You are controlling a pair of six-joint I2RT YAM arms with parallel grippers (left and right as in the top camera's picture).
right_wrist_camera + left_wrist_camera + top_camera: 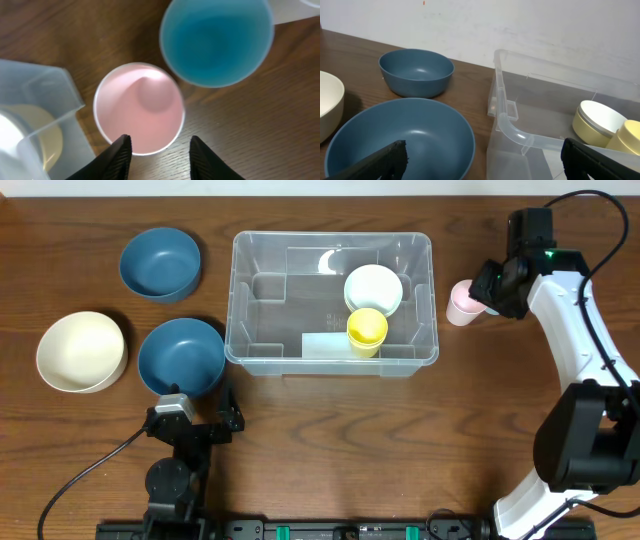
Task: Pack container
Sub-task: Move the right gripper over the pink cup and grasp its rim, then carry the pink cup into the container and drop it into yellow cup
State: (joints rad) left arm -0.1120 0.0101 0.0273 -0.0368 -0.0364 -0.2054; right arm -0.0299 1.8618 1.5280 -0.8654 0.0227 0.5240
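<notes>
Container [262, 298] sits mid-table [330, 450], slightly toward the far side. It is a big clear plastic bin, rectangular with rounded corners and a raised rim, with a pale label [325, 346] on the near wall. Inside at the right end are a cream bowl [373, 288] and a yellow cup [367, 330], just beside each other.

Left tool [483, 150] is held level, well above the table, at the near blue bowl [400, 140], fingers spread wide and holding nothing. A second blue bowl [160, 263] and a larger cream bowl [81, 351] are left of the bin.

Right tool [160, 145] is over a pink cup [139, 107] just outside the bin's right wall, fingers apart at the cup's rim (contact unclear). A blue cup [217, 40] stands close beside the pink one.
</notes>
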